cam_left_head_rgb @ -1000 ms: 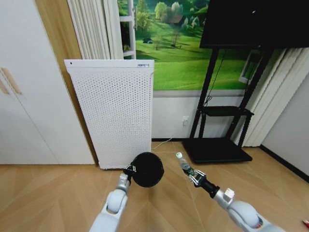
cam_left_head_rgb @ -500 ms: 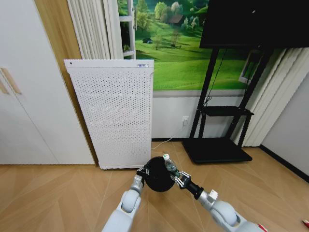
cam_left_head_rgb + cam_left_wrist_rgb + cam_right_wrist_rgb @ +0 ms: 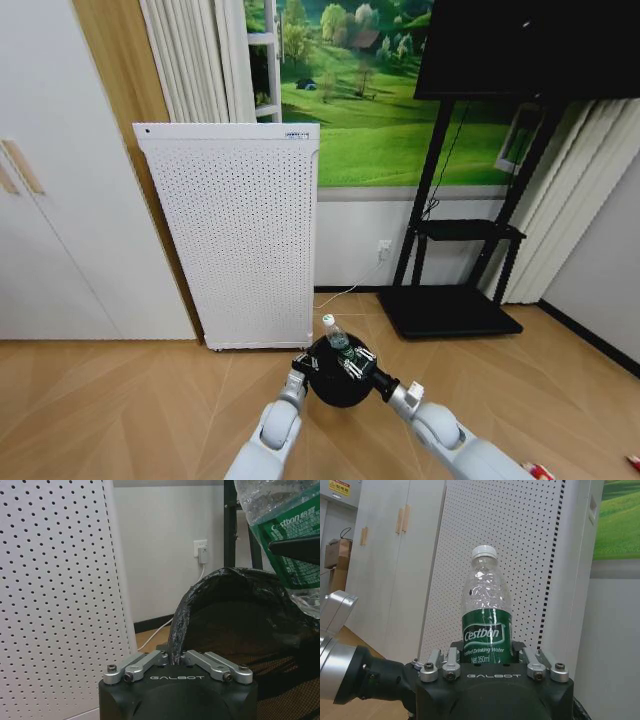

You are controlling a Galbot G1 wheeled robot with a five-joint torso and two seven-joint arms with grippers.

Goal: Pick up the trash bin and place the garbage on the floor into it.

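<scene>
In the head view, low in the middle above the wooden floor, hangs the black trash bin (image 3: pixel 338 381), with my left gripper (image 3: pixel 299 366) shut on its rim. The left wrist view shows that gripper (image 3: pixel 176 656) pinching the bin's crinkled black rim (image 3: pixel 181 614). My right gripper (image 3: pixel 357 365) is opening around a clear bottle (image 3: pixel 336 337) with a green label and white cap, held upright over the bin's opening. The bottle (image 3: pixel 487 620) stands between the right gripper's (image 3: pixel 490 664) fingers, and looms over the bin (image 3: pixel 282 540). A red-and-white wrapper (image 3: pixel 534 469) lies on the floor at the lower right.
A tall white perforated appliance (image 3: pixel 240 230) stands against the wall behind the bin. A black TV stand (image 3: pixel 455 300) is at the right, white cabinet doors (image 3: pixel 60 200) at the left. A cable runs from a wall socket (image 3: pixel 384 247) along the floor.
My right gripper has carried the bottle leftward until it stands over the bin. My left gripper has brought the bin rightward and nearer to me.
</scene>
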